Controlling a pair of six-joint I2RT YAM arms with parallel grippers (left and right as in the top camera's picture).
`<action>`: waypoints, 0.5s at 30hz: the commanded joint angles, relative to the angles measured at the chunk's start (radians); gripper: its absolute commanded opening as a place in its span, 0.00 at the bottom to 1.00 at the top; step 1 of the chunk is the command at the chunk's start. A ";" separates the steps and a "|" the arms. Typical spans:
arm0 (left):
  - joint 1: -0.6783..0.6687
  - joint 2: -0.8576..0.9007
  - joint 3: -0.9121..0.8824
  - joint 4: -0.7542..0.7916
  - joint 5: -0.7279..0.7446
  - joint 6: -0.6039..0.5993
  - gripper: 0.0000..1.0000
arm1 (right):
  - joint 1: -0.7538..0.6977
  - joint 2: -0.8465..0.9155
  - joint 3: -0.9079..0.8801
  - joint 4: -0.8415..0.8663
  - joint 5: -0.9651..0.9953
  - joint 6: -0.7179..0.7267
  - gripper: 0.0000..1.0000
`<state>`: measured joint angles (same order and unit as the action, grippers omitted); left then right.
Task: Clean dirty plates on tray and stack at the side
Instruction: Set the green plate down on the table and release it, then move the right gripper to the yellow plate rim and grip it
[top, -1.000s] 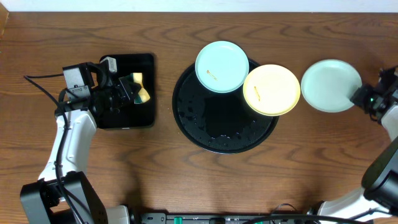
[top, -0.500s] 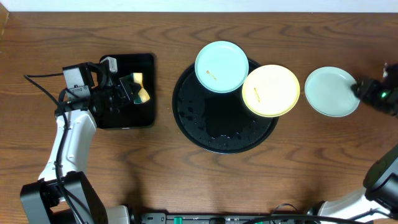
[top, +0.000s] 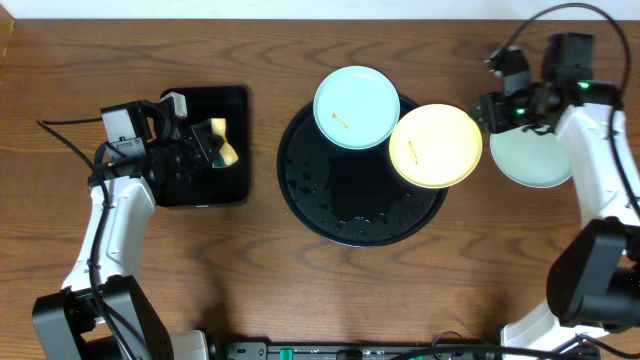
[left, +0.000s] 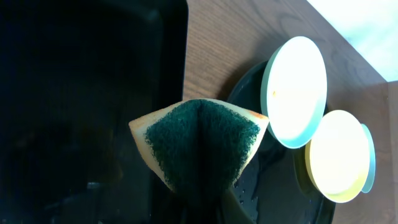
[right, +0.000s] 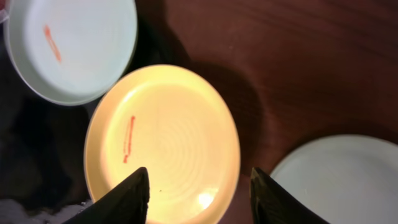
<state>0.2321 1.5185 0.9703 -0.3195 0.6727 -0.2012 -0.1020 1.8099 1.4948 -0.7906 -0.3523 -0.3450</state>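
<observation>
Overhead: tray (top: 330, 215) in the middle of the table (top: 250, 280). Blue plate (top: 357, 107) and yellow plate (top: 435, 146) sit on its upper-right rim, both smudged. Third plate (top: 535, 165) is on the wood just right of it. Left gripper (top: 212, 143) over small tray (top: 200, 190).
Left wrist: jaws pinch a folded sponge (left: 202, 146).
Right wrist: right gripper (right: 199, 179) spread, empty, above yellow plate.

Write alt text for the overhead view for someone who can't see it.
A round black tray sits mid-table, a smudged mint-blue plate and a smudged yellow plate overlapping its upper rim. The open right gripper hovers beside the yellow plate, near a third plate on the wood; the left gripper holds a sponge over a rectangular tray.
</observation>
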 joint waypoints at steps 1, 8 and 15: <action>0.000 -0.003 -0.002 -0.017 -0.008 0.025 0.08 | 0.032 0.042 -0.007 0.005 0.109 -0.041 0.49; 0.000 -0.003 -0.002 -0.024 -0.008 0.030 0.08 | 0.042 0.049 -0.009 -0.036 0.136 -0.007 0.43; 0.000 -0.003 -0.002 -0.043 -0.011 0.054 0.08 | 0.037 0.061 -0.024 -0.040 0.193 -0.014 0.44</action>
<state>0.2321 1.5188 0.9703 -0.3599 0.6693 -0.1772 -0.0631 1.8523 1.4841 -0.8276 -0.1905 -0.3531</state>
